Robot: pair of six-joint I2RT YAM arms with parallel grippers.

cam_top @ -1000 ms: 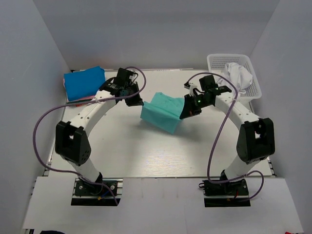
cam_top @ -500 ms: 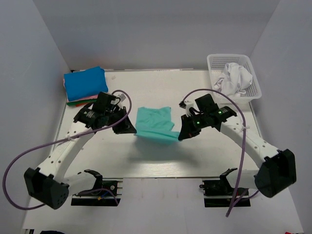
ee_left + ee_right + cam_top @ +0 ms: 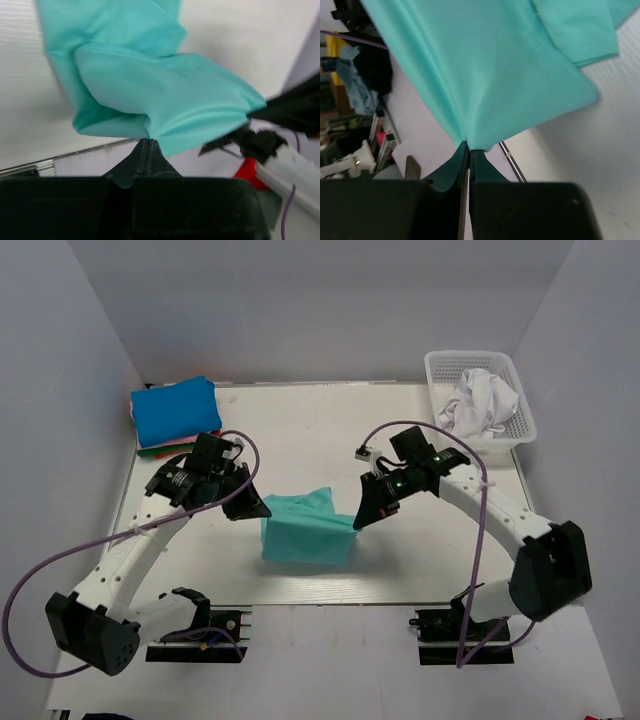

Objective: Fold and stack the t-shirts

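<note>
Far left of the teal t-shirt (image 3: 305, 537) and further back on the white table (image 3: 330, 430), I see a stack of folded shirts (image 3: 175, 412). A bright blue one lies on top, with pink and red edges showing beneath it.

The left gripper (image 3: 252, 510) sits at the t-shirt's upper left corner. On my left wrist view, the left gripper (image 3: 148, 145) is clenched tight on a pinch of the teal cloth.

The t-shirt is plain, smooth, slightly shiny fabric. It is folded into a rough rectangle, stretched between the two grippers, and it hangs in soft creases towards the table's near edge.

The right gripper (image 3: 360, 520) sits at the t-shirt's upper right corner. On my right wrist view, the right gripper (image 3: 469, 147) has its fingers pressed together on a fold of the same cloth.

Far right of the t-shirt and further back stands a white slotted basket (image 3: 523, 400), which holds a crumpled white garment (image 3: 485, 400).
</note>
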